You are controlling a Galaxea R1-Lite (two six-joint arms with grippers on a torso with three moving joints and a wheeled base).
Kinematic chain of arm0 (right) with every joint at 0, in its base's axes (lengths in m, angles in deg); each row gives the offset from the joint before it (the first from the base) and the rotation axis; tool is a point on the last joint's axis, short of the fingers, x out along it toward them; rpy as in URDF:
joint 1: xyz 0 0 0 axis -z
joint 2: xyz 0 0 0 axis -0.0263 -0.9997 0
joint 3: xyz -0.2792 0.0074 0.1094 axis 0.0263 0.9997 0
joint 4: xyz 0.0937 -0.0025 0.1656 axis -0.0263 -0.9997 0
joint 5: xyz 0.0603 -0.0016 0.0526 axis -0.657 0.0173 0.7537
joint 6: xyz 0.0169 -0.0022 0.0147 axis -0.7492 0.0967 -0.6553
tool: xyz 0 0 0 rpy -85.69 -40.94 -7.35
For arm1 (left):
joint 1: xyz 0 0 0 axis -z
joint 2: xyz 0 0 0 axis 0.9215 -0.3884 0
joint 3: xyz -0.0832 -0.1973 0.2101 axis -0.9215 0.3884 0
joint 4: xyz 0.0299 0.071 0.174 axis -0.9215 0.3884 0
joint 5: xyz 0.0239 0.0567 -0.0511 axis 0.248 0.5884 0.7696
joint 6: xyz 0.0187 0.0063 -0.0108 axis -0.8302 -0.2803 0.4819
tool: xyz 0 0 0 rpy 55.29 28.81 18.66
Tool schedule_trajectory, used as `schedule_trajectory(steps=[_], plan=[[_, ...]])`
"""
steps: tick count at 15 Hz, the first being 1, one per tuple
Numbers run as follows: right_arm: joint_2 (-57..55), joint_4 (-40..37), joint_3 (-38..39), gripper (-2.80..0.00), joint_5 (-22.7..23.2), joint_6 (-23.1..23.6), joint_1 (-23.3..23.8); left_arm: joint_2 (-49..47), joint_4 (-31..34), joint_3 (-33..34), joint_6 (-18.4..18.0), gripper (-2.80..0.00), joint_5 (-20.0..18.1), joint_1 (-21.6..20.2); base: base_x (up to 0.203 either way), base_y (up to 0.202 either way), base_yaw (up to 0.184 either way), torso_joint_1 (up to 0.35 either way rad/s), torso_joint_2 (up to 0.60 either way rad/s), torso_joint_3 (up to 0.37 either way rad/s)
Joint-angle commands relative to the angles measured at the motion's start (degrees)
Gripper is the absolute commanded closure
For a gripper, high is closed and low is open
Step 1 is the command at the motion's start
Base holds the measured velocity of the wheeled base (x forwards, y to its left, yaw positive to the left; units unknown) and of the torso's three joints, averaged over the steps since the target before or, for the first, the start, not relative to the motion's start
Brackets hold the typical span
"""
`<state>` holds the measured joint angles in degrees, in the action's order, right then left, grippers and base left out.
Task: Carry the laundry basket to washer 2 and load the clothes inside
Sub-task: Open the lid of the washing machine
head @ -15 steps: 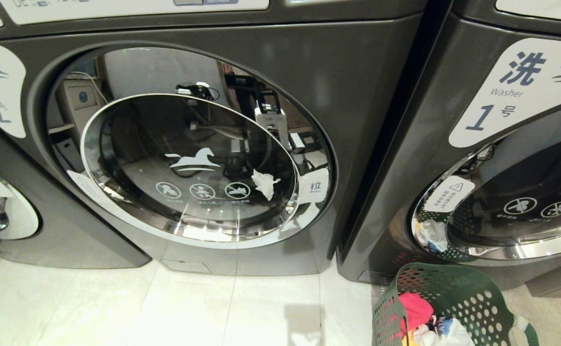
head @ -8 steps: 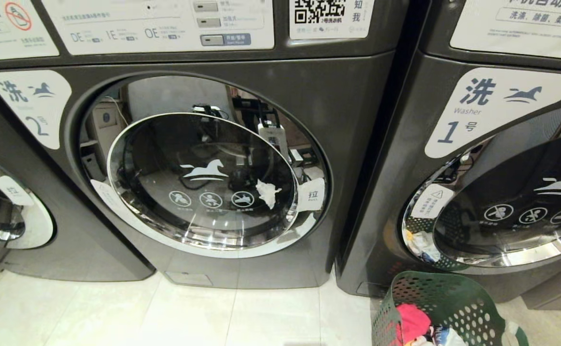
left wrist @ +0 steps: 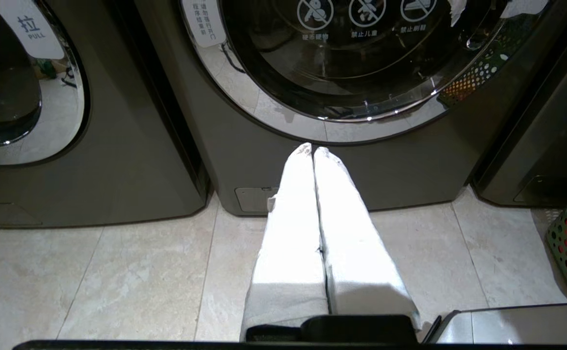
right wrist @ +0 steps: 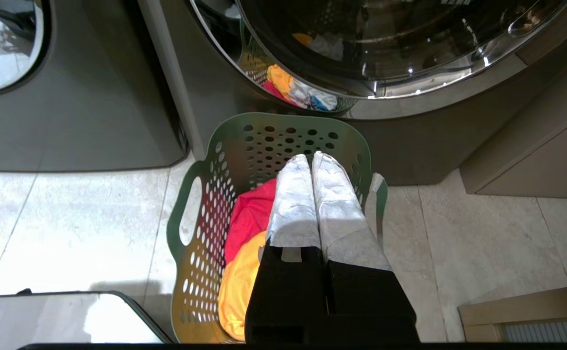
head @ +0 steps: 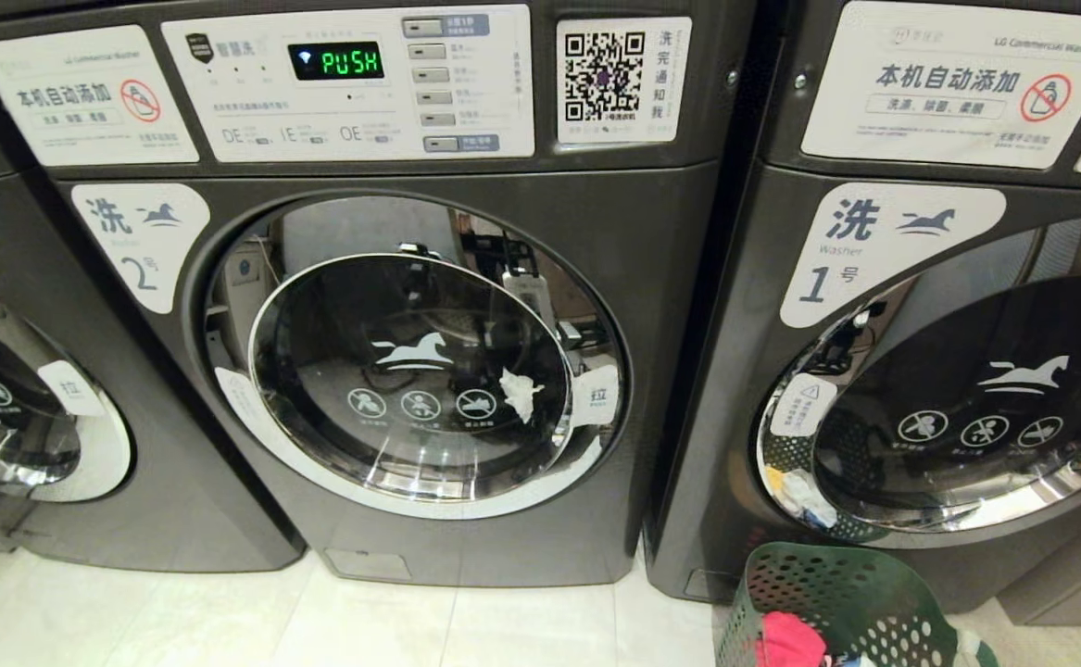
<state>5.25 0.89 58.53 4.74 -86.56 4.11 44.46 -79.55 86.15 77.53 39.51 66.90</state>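
The dark-green laundry basket (head: 836, 602) stands on the floor in front of washer 1, beside the gap to washer 2 (head: 679, 241). Washer 2's round glass door (head: 410, 371) is closed and its display reads PUSH. The clothes (right wrist: 249, 218) lie in the basket (right wrist: 215, 194), red-pink over yellow-orange. My right gripper (right wrist: 311, 156) hangs shut just above the basket's inside and holds nothing. My left gripper (left wrist: 312, 149) is shut and empty, low over the tiles before washer 2's base (left wrist: 244, 160). Neither arm shows in the head view.
Washer 1 (head: 892, 241) stands to the right with its door closed. A third grey washer (head: 3, 278) is at the left. Pale floor tiles (head: 410, 630) stretch in front of the machines. A beige cabinet (right wrist: 531, 146) lies to the right of washer 1.
The whole head view has swung upward: the washers' control panels have come into sight and the basket has slid toward the bottom edge. Nothing in the scene itself has moved.
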Motion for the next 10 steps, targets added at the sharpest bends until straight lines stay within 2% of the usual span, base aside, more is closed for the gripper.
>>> schedule_trajectory(steps=[1, 5, 10], plan=[[-0.1, 0.1, 1.9, 0.00, 0.0, 0.0, 0.0, -0.1, 0.0, 0.0, 0.0, 0.00, 0.0, 0.0, 0.000, 0.000, 0.000, -0.002, 0.01, 0.199], [-0.1, 0.1, 1.9, 0.00, -0.1, -0.1, 0.0, -0.1, -0.1, 0.0, 0.3, 0.00, 0.0, 0.0, 0.000, 0.000, 0.000, 0.001, 0.00, 0.197], [-0.1, 0.1, 1.9, 0.00, -0.1, -1.8, -0.3, -0.1, -0.1, 0.1, 0.8, 0.00, 0.3, 0.0, 0.000, 0.000, 0.000, 0.003, 0.00, 0.043]])
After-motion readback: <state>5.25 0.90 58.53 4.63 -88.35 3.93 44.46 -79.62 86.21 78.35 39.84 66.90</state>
